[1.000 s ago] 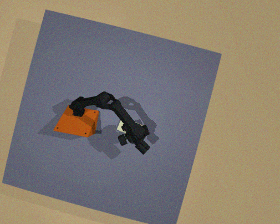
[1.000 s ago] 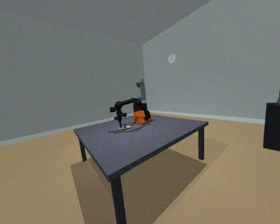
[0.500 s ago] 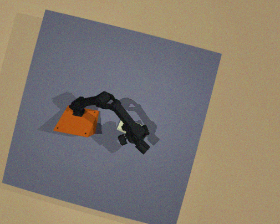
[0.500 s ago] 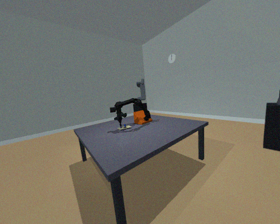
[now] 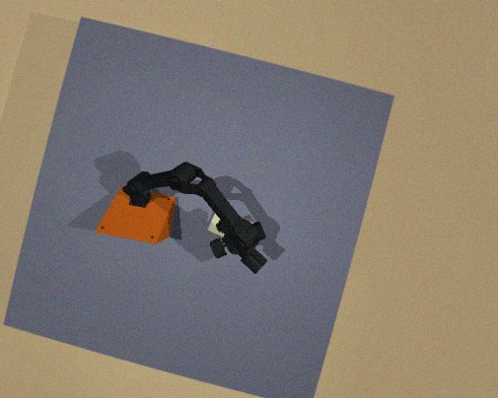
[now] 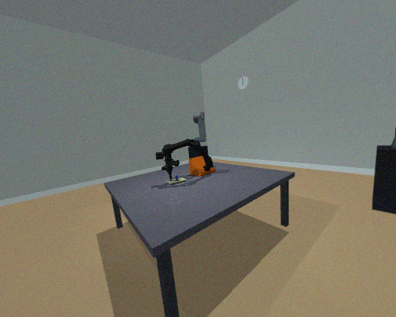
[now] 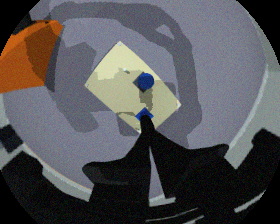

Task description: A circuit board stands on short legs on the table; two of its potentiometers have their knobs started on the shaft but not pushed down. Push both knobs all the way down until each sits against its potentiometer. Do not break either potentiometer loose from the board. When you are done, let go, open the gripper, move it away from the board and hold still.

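The pale yellow circuit board [image 7: 108, 85] [image 5: 213, 226] [image 6: 181, 180] stands low on the table. A round blue knob [image 7: 146, 81] stands on a potentiometer near the middle of the board in the wrist view. A second blue part [image 7: 143, 114] shows near the board's lower corner, mostly covered by the fingertips; its knob cannot be seen. My gripper [image 7: 147, 130] [image 6: 170, 179] is shut and empty, pointing down, with its tips over or on this second potentiometer. Whether they touch it, and how far down either knob sits, cannot be told. In the top view the arm hides most of the board.
An orange wedge-shaped block [image 5: 133, 217] [image 6: 196, 166] [image 7: 21, 65] stands by the arm's base, to one side of the board. The arm [image 5: 220, 197] arches over from it. The table edge [image 6: 222, 215] is well away from the board.
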Robot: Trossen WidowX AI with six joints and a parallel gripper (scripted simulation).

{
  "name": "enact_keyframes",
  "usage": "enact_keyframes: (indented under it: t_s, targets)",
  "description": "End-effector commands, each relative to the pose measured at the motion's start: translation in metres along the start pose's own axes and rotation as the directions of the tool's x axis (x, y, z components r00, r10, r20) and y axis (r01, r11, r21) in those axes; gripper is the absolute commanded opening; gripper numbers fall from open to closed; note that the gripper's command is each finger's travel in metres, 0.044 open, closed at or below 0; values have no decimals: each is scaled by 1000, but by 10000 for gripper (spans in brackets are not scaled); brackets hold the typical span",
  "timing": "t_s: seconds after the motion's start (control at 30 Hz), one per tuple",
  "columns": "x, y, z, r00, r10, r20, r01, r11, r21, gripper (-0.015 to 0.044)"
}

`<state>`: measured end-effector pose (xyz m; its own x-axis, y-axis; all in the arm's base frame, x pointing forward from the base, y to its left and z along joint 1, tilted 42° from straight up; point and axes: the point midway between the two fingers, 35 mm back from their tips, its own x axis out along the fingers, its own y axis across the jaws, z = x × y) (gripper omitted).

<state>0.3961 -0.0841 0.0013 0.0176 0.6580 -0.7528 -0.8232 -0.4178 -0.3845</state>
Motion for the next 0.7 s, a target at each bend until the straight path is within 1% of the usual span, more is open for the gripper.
enact_keyframes:
  t_s: [0.0,0.67]
  targets:
    - [0,-1,0,1000,-5,2,5,1000,3,0]
    - [2,-1,0,1000,-5,2,5,1000,3,0]
